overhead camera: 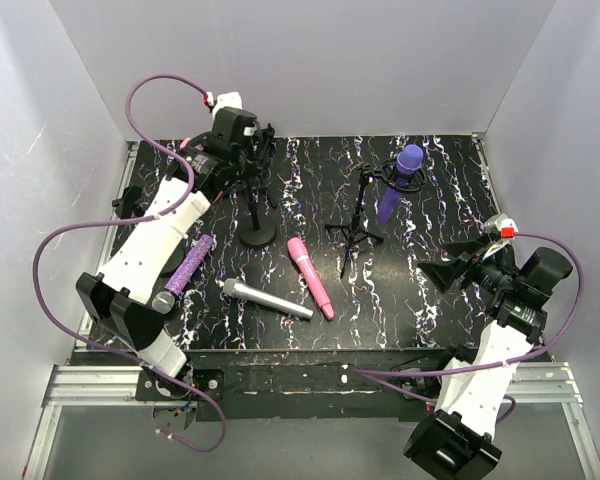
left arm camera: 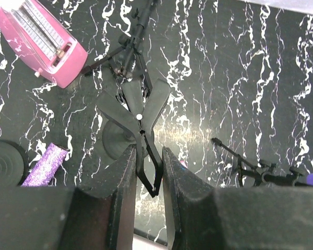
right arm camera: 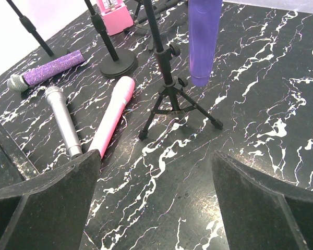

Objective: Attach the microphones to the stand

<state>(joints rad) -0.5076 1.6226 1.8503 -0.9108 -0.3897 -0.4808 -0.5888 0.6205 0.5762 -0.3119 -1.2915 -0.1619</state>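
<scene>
Preparation of a second stand, by the look of it. Pinches the thin tail of the forked clip (left arm camera: 141, 109) in the left tool (left arm camera: 148, 153), fingers nearly together on it, above the round-base stand (overhead camera: 257, 236) at the back left of the tabletop (overhead camera: 430, 200). Holds the right tool (right arm camera: 156, 156) wide apart and empty near the tripod stand (overhead camera: 357, 232). Counts one done: dark purple microphone (overhead camera: 404, 172) clipped on that tripod, tilted. Leaves three lying flat: glittery purple microphone (overhead camera: 187, 270) by the left arm, silver-grey microphone (overhead camera: 266, 299) and pink microphone (overhead camera: 311, 277) side by side mid-tabletop. Next, probably: steady the clip, fetch the pink or silver-grey one with the right tool, grip mid-body, press it squarely into the fork.
</scene>
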